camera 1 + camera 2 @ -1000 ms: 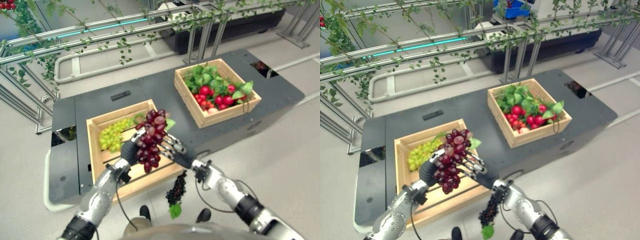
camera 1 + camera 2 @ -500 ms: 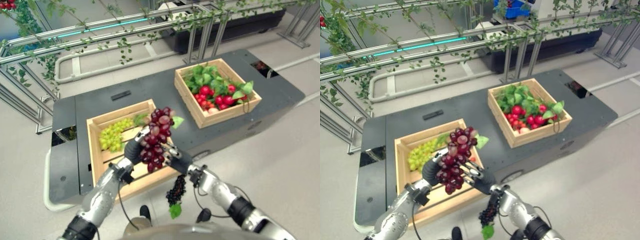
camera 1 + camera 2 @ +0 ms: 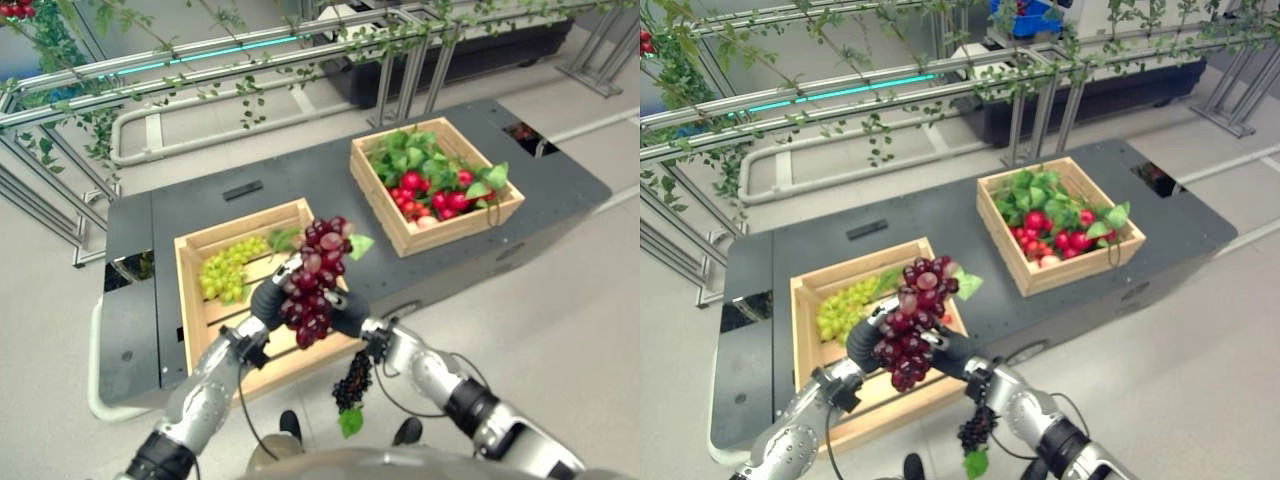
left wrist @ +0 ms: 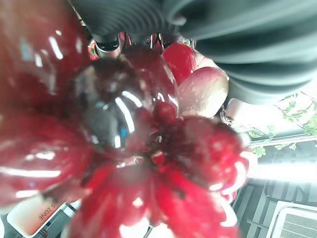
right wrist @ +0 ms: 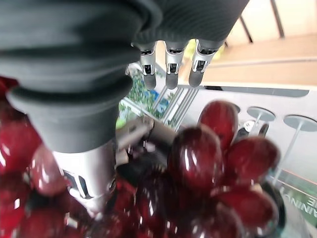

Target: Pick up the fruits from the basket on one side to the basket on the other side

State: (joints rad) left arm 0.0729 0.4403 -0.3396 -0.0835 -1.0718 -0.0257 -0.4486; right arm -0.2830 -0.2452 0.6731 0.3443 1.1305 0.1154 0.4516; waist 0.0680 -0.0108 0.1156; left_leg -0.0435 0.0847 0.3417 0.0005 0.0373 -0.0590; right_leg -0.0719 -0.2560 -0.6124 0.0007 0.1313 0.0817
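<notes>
While a long dark grey platform (image 3: 300, 190) carries both containers, the nearer one on the robot's left is a pale slatted wooden crate (image 3: 195, 300), and it holds a bunch of green grapes (image 3: 225, 268) at its far left corner. Well apart, toward the far right of the platform, stands a second square wooden crate (image 3: 405, 235) packed with red round fruits (image 3: 440, 198) among green leaves (image 3: 415, 155). No readable writing shows on either crate.

Raised above the near crate's right edge is the bunch of dark red grapes (image 3: 315, 280) with one green leaf (image 3: 358, 245) at its top. Left hand (image 3: 266, 296) curls round the bunch from the left side, gripping it. Right hand (image 3: 348, 314) presses against the bunch from the right, but its fingers are open, not gripping. On the pale floor (image 3: 560, 300) below lies a small bunch of black grapes (image 3: 352, 382).
</notes>
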